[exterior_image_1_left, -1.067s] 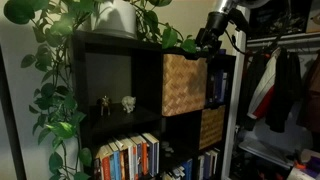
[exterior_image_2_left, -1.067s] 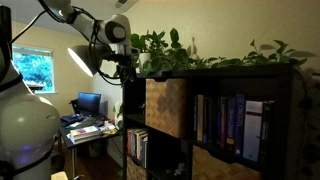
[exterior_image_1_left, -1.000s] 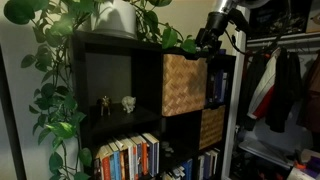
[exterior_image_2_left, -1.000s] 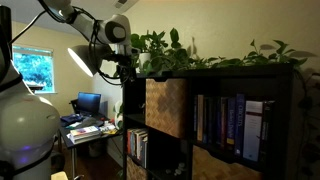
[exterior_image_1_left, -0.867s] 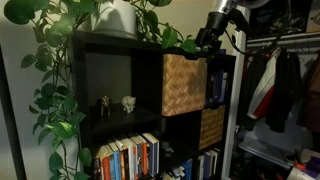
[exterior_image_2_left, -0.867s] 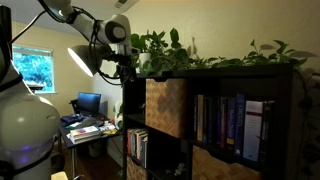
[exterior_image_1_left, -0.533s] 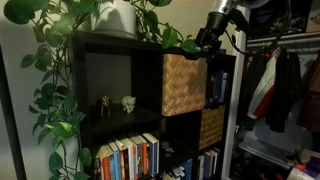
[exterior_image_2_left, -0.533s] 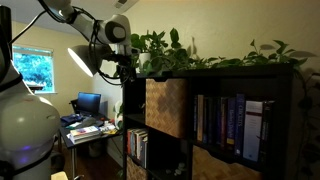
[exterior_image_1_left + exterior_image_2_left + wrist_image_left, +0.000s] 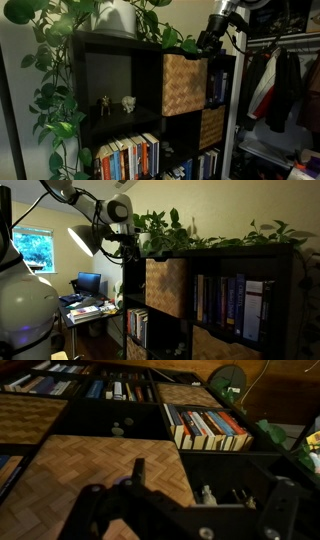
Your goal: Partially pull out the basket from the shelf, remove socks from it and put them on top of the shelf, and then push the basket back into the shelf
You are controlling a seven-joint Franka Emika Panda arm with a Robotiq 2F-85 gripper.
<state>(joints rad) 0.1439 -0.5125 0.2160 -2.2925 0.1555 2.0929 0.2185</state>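
Note:
The light tan woven basket (image 9: 183, 84) sits fully inside an upper compartment of the black-brown shelf (image 9: 118, 72); both also show in an exterior view, the basket (image 9: 166, 285) and the shelf (image 9: 240, 252). My gripper (image 9: 207, 43) hangs at the shelf's top edge, just above the basket's upper corner, and also shows in an exterior view (image 9: 128, 244). In the wrist view the basket's woven front (image 9: 85, 472) fills the near left, and my gripper (image 9: 205, 482) looks open and empty. No socks show.
A darker golden-brown basket (image 9: 211, 127) sits one compartment lower. Leafy vines and a white pot (image 9: 118, 18) cover the shelf top. Two small figurines (image 9: 116, 102) stand in the compartment beside the basket. Books (image 9: 128, 156) fill lower compartments. Clothes (image 9: 278, 85) hang beside the shelf.

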